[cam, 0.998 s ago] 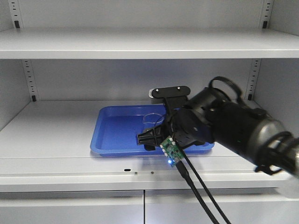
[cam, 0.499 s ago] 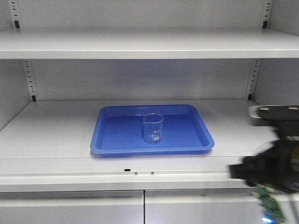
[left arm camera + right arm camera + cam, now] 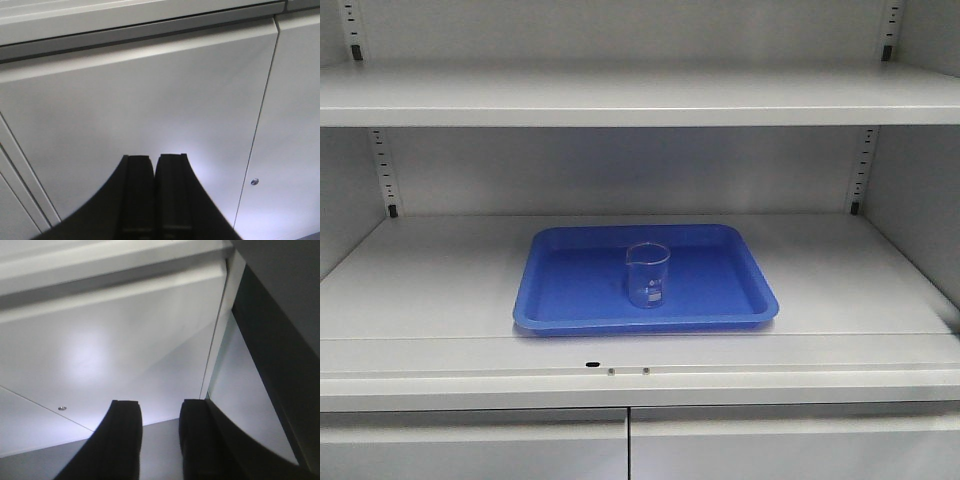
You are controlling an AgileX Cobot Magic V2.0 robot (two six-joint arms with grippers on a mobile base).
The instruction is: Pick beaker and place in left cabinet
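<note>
The clear glass beaker (image 3: 648,274) stands upright in a blue tray (image 3: 560,300) on the middle shelf of the light grey cabinet (image 3: 440,290). No arm shows in the front view. My left gripper (image 3: 154,159) is shut and empty, facing a plain grey lower door (image 3: 150,100). My right gripper (image 3: 160,407) is open and empty, its fingers apart, facing the lower door (image 3: 100,355) near the cabinet's right edge. The beaker does not show in either wrist view.
An upper shelf (image 3: 640,100) runs above the tray. Slotted uprights (image 3: 382,170) stand at the back corners. The gap between the two lower doors (image 3: 628,445) runs below the shelf edge. A small screw (image 3: 255,182) sits beside the door gap.
My right arm was over the tray at the beaker, then drew back to the lower right and has left the front view. The beaker stays upright in the tray.
</note>
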